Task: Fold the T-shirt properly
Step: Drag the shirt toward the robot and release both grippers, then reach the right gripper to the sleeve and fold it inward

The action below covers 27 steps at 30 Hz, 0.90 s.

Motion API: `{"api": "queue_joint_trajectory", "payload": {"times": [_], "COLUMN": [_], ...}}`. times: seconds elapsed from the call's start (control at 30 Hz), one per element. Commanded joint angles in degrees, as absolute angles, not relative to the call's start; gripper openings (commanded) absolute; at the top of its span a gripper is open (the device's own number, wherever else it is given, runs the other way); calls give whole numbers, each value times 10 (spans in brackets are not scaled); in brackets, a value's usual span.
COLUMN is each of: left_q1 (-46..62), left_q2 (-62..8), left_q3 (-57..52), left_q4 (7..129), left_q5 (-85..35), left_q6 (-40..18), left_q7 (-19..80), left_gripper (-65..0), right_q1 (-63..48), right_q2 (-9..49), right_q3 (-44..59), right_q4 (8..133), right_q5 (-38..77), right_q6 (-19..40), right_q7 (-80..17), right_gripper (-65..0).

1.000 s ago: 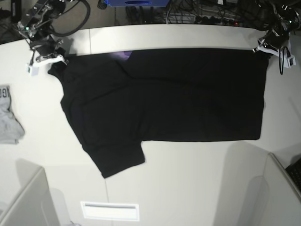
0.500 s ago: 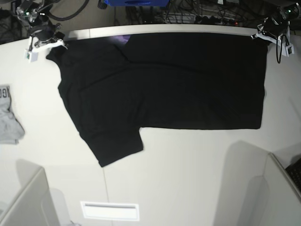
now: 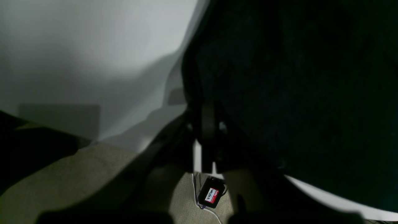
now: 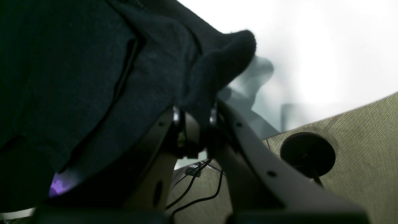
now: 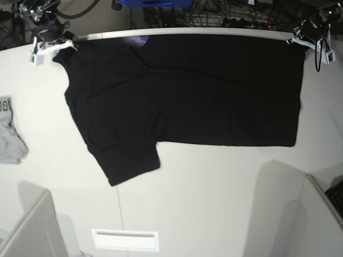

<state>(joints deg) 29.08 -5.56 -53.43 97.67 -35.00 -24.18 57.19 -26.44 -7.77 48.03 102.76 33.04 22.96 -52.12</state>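
Observation:
The black T-shirt (image 5: 187,91) lies spread on the white table, folded lengthwise, one sleeve (image 5: 131,160) pointing toward the near edge. A bit of purple print (image 5: 140,39) shows at its far edge. My right gripper (image 5: 63,45) is shut on the shirt's far-left corner; in the right wrist view the fingers (image 4: 196,124) pinch a bunch of black cloth (image 4: 217,65). My left gripper (image 5: 296,40) is shut on the far-right corner; in the left wrist view its fingers (image 3: 206,124) clamp the dark hem (image 3: 279,93).
A small light-grey garment (image 5: 9,134) lies at the table's left edge. Cables and a blue box (image 5: 155,2) sit behind the table's far edge. A white label strip (image 5: 125,240) is near the front. Grey panels rise at both front corners.
Both grippers have pulled the shirt's far edge toward the back of the table; the whole shirt slid away from the near edge.

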Motion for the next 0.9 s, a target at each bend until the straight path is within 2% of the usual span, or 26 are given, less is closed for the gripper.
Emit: {"api": "queue_joint_trajectory", "payload": {"times": [0.0, 0.03, 0.13, 0.17, 0.27, 0.33, 0.5, 0.6, 0.7, 0.73, 0.77, 0.87], "left_q1": [298, 301, 307, 307, 302, 293, 267, 266, 268, 269, 269, 265], "left_q2": [-64, -65, -65, -65, -63, -66, -85, -92, -87, -87, -87, -87], "left_q3": [-542, -542, -542, -545, -579, -598, -653, -655, -655, -655, -655, -652], "left_q4": [987, 987, 987, 987, 984, 989, 1013, 1022, 1044, 1047, 1049, 1049], "left_q5": [-350, -350, -350, -350, -350, -352, -349, -354, -354, -354, -354, -355], "left_q6": [-240, -240, -240, -240, -240, -240, -240, -240, -240, -240, -240, -240], "left_q7": [562, 562, 561, 561, 561, 561, 564, 564, 564, 564, 564, 564], "left_gripper": [-650, -599, -318, -237, -82, -36, -33, -35, -53, -84, -143, -433], "right_q1": [-268, -269, -269, -266, -264, -264, -237, -233, -230, -227, -226, -215], "right_q2": [-73, -73, -75, -79, -79, -77, -55, -55, -66, -69, -69, -70], "right_q3": [485, 485, 515, 534, 575, 590, 589, 573, 574, 574, 574, 574], "right_q4": [1040, 1040, 1041, 1041, 1039, 1041, 1051, 1053, 1053, 1055, 1058, 1062], "right_q5": [335, 335, 336, 337, 353, 363, 358, 350, 333, 328, 324, 317], "right_q6": [230, 230, 230, 230, 230, 230, 226, 226, 226, 226, 226, 226], "right_q7": [-510, -510, -510, -510, -509, -507, -524, -569, -567, -556, -542, -505], "right_gripper": [-650, -650, -425, -389, -381, -381, -380, -380, -380, -380, -380, -380]}}
